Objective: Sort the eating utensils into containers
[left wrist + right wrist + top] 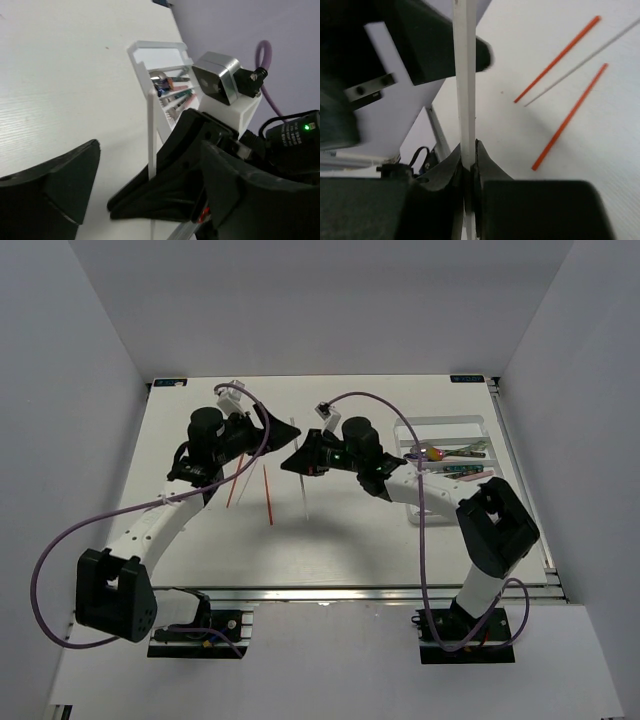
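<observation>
Top external view, read from left to right: my left claw (264, 421) hangs with its jaws apart and empty, tips turned toward the middle of the table (340, 540). Nearer my bases lie two loose red-orange chopsticks (268, 496) and a thin pale chopstick (580, 62), flat on the surface. Next comes the white chopstick (465, 75), pinched part-way along its length by my right claw (293, 460), whose fingers (485, 162) are closed tight on it in the right wrist view. Its long axis runs near-to-far, and its far end is just beside the left claw; whether its near end touches the table I cannot tell. Farthest right stands the white cutlery tray (440, 424), holding coloured utensils (455, 452), with its compartments running left-right. The tray thus lies to the right of the holding claw, nearer my right arm, and the stick sits crosswise to the slots. I judge that a swing rightward with roughly a quarter turn is called for
</observation>
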Robot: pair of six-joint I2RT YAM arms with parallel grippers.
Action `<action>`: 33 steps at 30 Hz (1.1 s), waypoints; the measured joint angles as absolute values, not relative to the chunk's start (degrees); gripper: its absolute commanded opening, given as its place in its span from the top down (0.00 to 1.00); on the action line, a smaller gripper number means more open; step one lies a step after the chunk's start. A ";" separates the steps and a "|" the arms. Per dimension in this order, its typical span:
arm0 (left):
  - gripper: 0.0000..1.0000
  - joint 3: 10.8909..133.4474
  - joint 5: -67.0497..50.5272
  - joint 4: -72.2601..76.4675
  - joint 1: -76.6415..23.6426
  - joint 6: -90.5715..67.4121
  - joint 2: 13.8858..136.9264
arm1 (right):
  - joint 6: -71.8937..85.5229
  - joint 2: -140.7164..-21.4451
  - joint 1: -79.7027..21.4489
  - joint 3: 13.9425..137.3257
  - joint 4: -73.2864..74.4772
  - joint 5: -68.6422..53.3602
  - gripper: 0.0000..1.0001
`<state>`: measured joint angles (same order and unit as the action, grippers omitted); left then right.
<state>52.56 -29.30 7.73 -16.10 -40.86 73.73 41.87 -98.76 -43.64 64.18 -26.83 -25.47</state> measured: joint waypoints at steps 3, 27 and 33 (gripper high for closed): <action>0.02 56.82 -20.73 -0.51 -16.64 -38.35 73.23 | 43.57 -98.76 -41.28 65.52 -22.33 -20.93 1.00; 0.03 42.54 -4.93 -15.64 -16.32 -29.74 60.95 | 82.21 -119.09 -2.92 85.23 8.21 26.89 1.00; 0.03 42.57 -6.63 -13.65 -16.36 -28.03 58.04 | 83.83 -121.27 -3.01 87.39 9.13 28.42 0.71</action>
<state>42.57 -6.63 -13.65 -16.36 -28.03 58.04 83.83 -121.27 -3.01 87.39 9.13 28.42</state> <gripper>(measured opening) 0.971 0.212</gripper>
